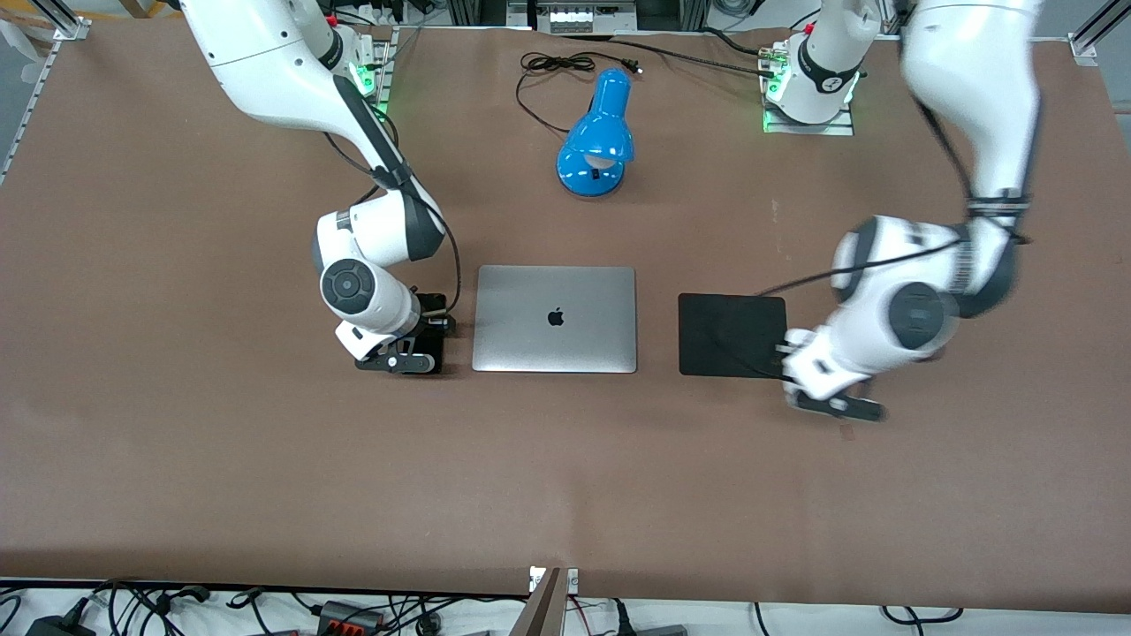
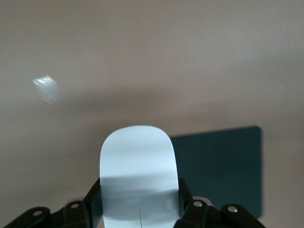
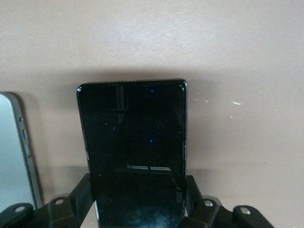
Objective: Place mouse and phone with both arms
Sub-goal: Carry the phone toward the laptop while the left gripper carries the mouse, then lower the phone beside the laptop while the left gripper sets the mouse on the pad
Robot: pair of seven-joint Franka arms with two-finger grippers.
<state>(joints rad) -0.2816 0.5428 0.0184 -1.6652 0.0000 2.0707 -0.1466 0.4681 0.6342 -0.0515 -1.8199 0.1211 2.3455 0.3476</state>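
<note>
- Your left gripper (image 2: 140, 209) has its jaws clamped on the mouse (image 2: 137, 175), long way pointing out, beside the black pad (image 2: 223, 166).
- Your right gripper (image 3: 140, 209) has its jaws clamped on the phone (image 3: 135, 147), long way pointing out, alongside the laptop's (image 3: 14, 152) edge.

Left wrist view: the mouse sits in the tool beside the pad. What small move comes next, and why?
Probably carry the mouse sideways over the black pad before lowering: the left tool grips it over bare table beside the pad. The right tool holds the phone beside the laptop.
</note>
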